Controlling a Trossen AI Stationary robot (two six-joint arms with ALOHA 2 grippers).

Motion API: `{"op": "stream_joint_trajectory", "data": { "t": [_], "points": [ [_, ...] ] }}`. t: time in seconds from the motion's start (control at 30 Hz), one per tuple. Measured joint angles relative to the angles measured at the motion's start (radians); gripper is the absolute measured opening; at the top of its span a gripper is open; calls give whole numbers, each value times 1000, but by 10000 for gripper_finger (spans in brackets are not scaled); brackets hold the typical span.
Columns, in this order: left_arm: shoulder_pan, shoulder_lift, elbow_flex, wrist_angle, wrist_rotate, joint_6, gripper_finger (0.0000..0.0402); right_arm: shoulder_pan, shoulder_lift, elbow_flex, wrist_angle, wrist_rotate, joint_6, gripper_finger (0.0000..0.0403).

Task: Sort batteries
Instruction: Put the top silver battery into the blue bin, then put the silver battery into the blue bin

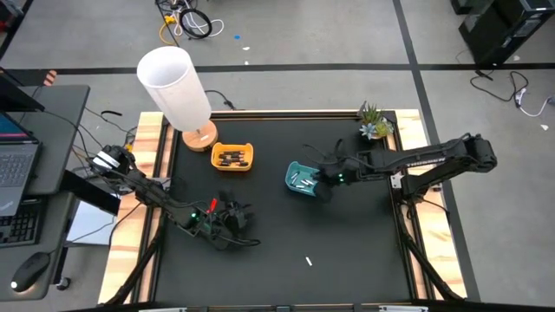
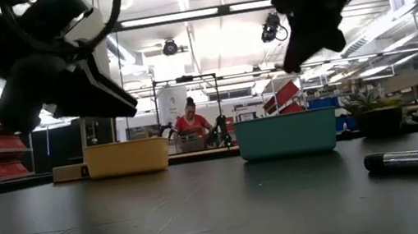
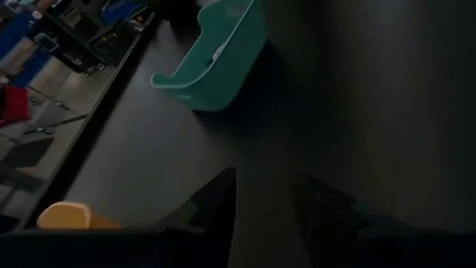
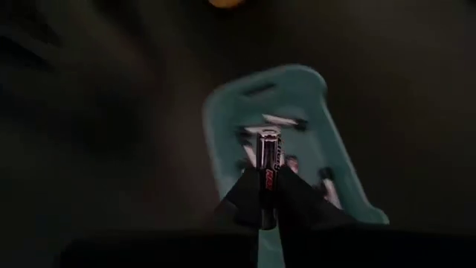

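Note:
My right gripper (image 1: pixel 325 182) (image 4: pixel 268 186) is shut on a battery (image 4: pixel 268 152) with a silvery end and red print. It hangs above the teal tray (image 1: pixel 301 179) (image 4: pixel 338 171), which holds several pale batteries (image 4: pixel 281 120). The yellow tray (image 1: pixel 232 157) holds several dark batteries. One loose battery (image 1: pixel 308 260) (image 2: pixel 413 159) lies on its side on the black table near the front. My left gripper (image 1: pixel 232 217) (image 3: pixel 264 201) is open and empty above the table, left of the teal tray. My right gripper pinches the battery between its two fingers (image 4: pixel 245 195), on the battery's near half (image 4: pixel 266 201). The battery lies along the fingers, and its far end sticks out past the fingertips. The fingers slant down from the table's right side. The battery is lifted clear above the teal tray.
A white lamp (image 1: pixel 178 87) stands at the table's far left corner and a small plant (image 1: pixel 375 121) at the far right. A person (image 2: pixel 191 120) sits in the room beyond the table. Bare black table (image 1: pixel 347 243) lies in front of both trays.

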Motion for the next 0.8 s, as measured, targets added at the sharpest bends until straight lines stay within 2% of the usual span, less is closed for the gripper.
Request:
{"op": "stream_joint_trajectory", "data": {
  "t": [0.1, 0.2, 0.3, 0.43, 0.57, 0.67, 0.8],
  "points": [
    [0, 0, 0, 57, 36, 30, 143, -17, 75, -22, 5, 21, -8, 59],
    [-2, 2, 0, 142, 55, 109, 151, -32, 137, -23, 43, -17, -20, 94],
    [-5, 2, 0, 245, 82, 162, 165, -29, 131, 26, 24, -20, -33, 115],
    [12, 2, 7, 380, 164, 198, 174, 35, 38, 110, 33, 128, -112, 118],
    [63, 7, 70, 354, 318, 200, 174, 146, -62, 138, 71, 304, -205, 110],
    [110, 39, 140, 305, 460, 179, 174, 246, -109, 98, 128, 432, -232, 105],
    [140, 127, 247, 237, 632, 238, 174, 348, -109, -17, 207, 457, -187, 99]
  ]
}}
